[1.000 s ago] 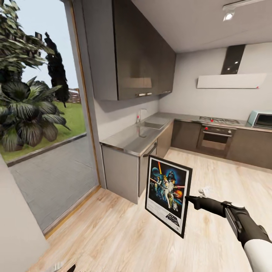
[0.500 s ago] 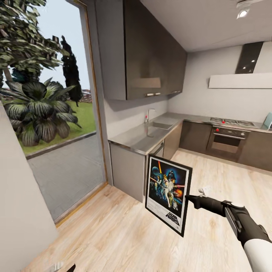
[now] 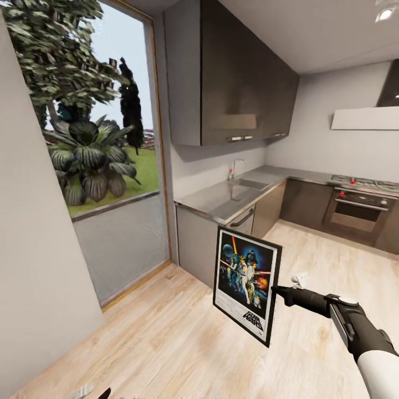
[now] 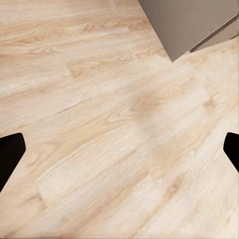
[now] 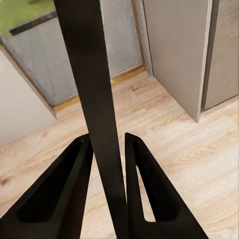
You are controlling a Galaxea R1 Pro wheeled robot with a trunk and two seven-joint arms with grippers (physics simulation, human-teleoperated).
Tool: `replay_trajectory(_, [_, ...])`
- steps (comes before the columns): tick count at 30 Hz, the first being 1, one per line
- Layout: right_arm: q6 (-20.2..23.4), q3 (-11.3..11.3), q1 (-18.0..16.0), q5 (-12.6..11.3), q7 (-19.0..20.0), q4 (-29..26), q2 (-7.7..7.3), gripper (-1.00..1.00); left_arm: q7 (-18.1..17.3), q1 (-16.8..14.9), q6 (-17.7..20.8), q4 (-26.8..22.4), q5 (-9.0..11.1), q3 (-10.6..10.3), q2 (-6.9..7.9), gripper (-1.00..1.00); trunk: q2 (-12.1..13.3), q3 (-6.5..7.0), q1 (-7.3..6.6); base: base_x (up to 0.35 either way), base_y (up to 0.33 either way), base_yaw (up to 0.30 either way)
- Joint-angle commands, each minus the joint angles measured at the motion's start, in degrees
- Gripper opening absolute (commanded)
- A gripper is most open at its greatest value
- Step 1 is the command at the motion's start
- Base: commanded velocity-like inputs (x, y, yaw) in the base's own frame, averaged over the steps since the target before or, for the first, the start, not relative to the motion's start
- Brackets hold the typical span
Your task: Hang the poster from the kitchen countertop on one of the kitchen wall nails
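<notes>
now view swung left versus a second ago; countertop (image 3: 221, 202) shifted rightward in frame. right gripper (image 5: 107, 172) jaws clamped on poster (image 3: 247, 285) edge, held upright above floor. left gripper (image 4: 119, 154) jaws apart, empty. nail search presumably underway.

We see a pale wood floor (image 3: 166, 338) running from the tall window (image 3: 111, 166) across the kitchen, with the dark grey cabinets (image 3: 197, 249) standing directly on it. The grey metallic countertop (image 3: 221, 202) tops those cabinets and carries a built-in sink (image 3: 257, 181) with its tap (image 3: 235, 166).
</notes>
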Motion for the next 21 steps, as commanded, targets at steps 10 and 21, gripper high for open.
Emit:
replay_trajectory(10, [0.5, -0.3, 0.0, 0.3, 0.5, -0.1, 0.04, -1.0, -0.1, 0.0, -0.3, 0.1, 0.1, -0.1, 0.02, 1.0, 0.0, -0.03, 0.02, -0.02, -0.022, 0.289])
replay_trajectory(21, [0.5, -0.3, 0.0, 0.3, 0.4, -0.1, 0.07, -1.0, -0.1, -0.1, -0.3, 0.1, 0.1, -0.1, 0.02, 1.0, 0.0, -0.03, 0.02, -0.001, -0.001, 0.29])
